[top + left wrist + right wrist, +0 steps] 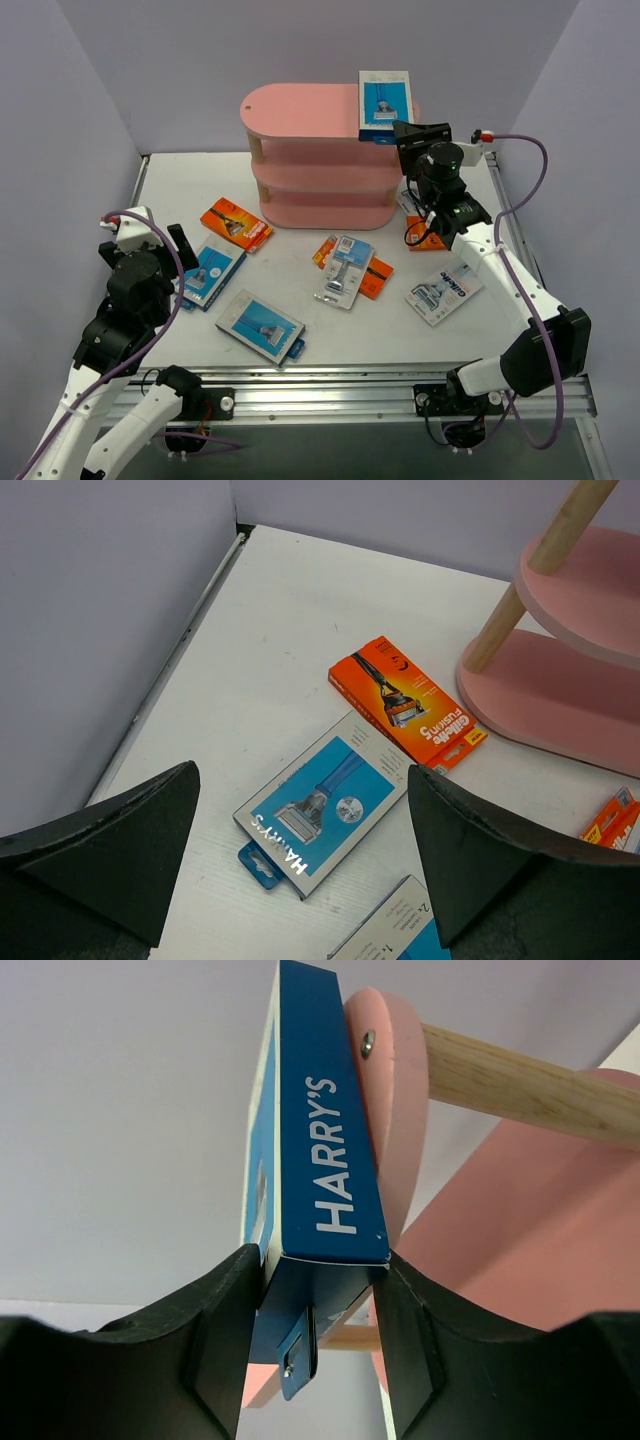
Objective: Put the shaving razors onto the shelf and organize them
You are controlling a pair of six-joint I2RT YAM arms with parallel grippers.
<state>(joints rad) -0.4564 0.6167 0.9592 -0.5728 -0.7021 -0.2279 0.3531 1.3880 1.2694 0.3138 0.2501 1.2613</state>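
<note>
Right gripper [325,1260] at the right end of the pink shelf [300,112], fingers [210,1340] part-closed and pressed against both broad faces of a blue box [385,103]; the box lies flat on the top board and overhangs its right end. Left gripper [302,770] hangs wide open with nothing in it over the table [270,610], above a second blue box [320,815] and an orange card [408,700] lying flat near the shelf's foot
</note>
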